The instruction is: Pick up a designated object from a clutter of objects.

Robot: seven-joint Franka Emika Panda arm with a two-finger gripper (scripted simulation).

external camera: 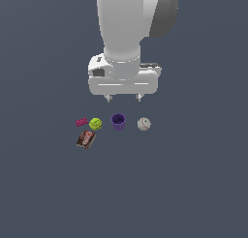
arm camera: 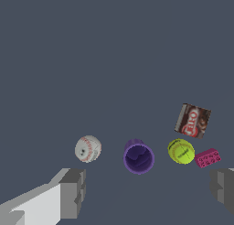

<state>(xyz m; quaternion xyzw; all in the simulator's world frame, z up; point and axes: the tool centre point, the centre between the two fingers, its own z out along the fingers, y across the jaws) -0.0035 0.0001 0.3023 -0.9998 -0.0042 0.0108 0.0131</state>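
White baseball (external camera: 144, 124) at row's end, apart from purple cup (external camera: 118, 121), hand (external camera: 124, 97) spread above.

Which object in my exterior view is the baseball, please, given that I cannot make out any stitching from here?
Observer: The wrist view shows red stitching on the white baseball; in your view it is the pale ball at your right end of the row.
Operator: Is the gripper holding anything?
Observer: No. The wrist view shows the gripper open, with nothing between its fingers.
Operator: Is the purple cup empty?
Observer: The wrist view looks into the purple cup and shows nothing inside.
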